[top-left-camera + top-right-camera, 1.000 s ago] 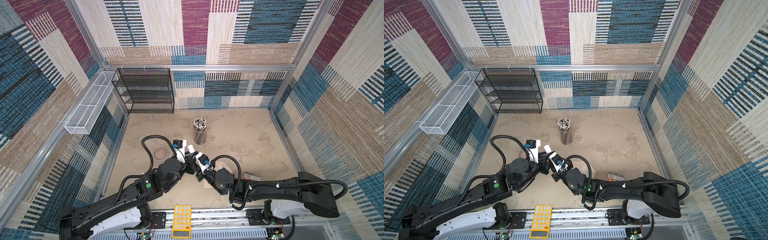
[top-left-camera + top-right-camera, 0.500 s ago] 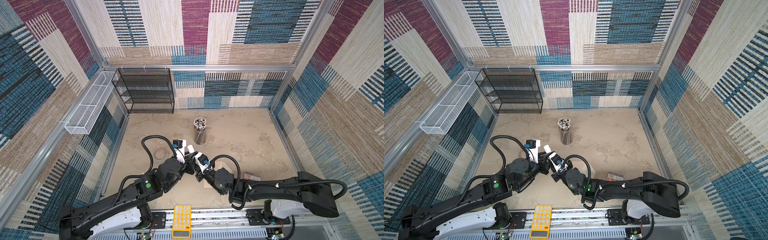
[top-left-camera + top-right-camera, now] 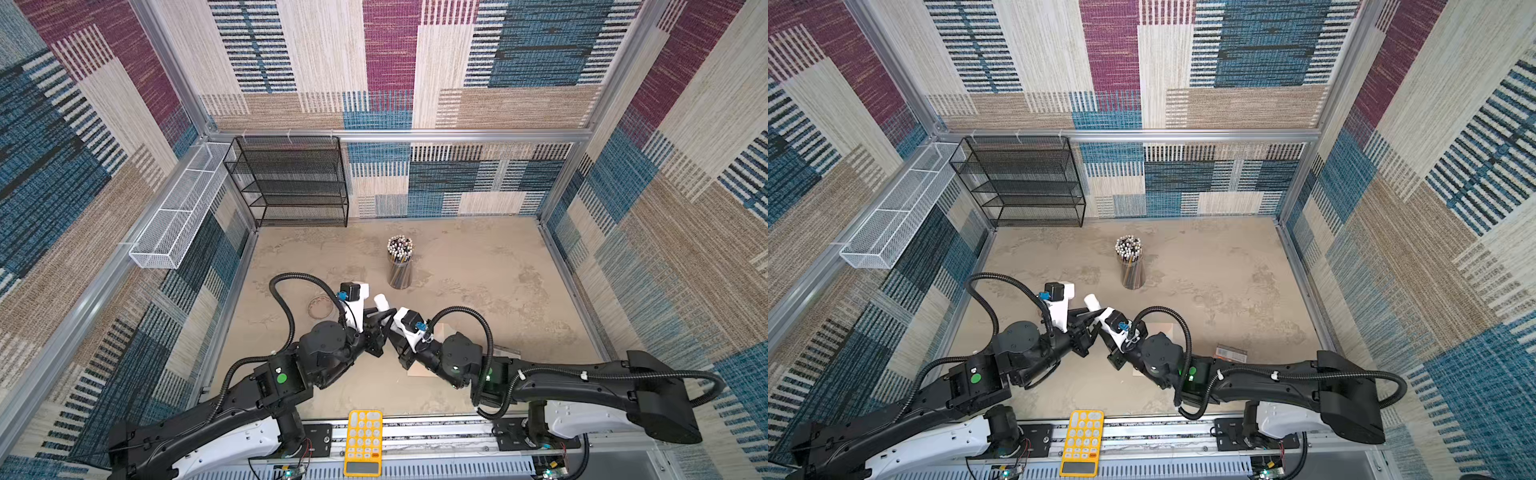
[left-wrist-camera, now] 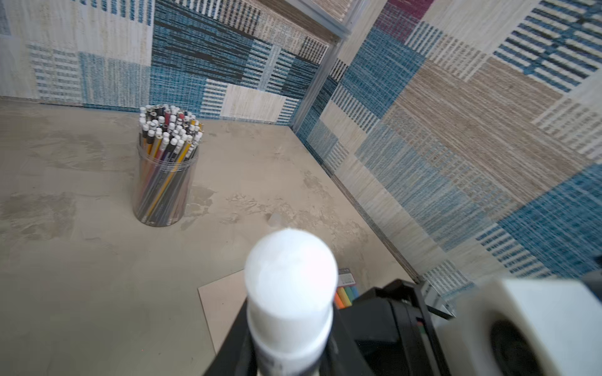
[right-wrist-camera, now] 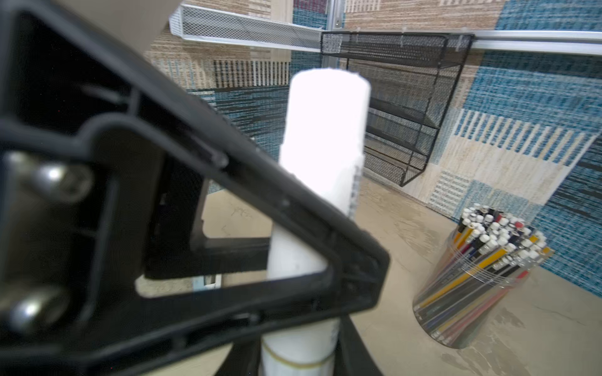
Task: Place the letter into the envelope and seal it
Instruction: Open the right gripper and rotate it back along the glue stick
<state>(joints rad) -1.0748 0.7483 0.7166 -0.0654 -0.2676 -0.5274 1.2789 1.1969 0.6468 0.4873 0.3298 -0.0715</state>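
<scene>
Sealing looks to be in hand. The left tool [image 4: 290,355] is clamped on a glue stick [image 4: 290,286], and the right tool [image 5: 298,361] seems closed on its lower end. The envelope [image 3: 441,332] lies flat at lower centre, under the right arm. The letter is unseen. Next probably comes uncapping, which needs a straight pull along the stick.

No text can be read with certainty. The white tube [image 5: 325,146] has a strip of fine print along its side, but it is too blurred. The yellow calculator [image 3: 363,440] on the front rail [image 3: 436,430] shows keys without legible numbers. The small box [image 3: 1231,353] near the table's [image 3: 1225,270] right edge has a striped label, also illegible.
</scene>
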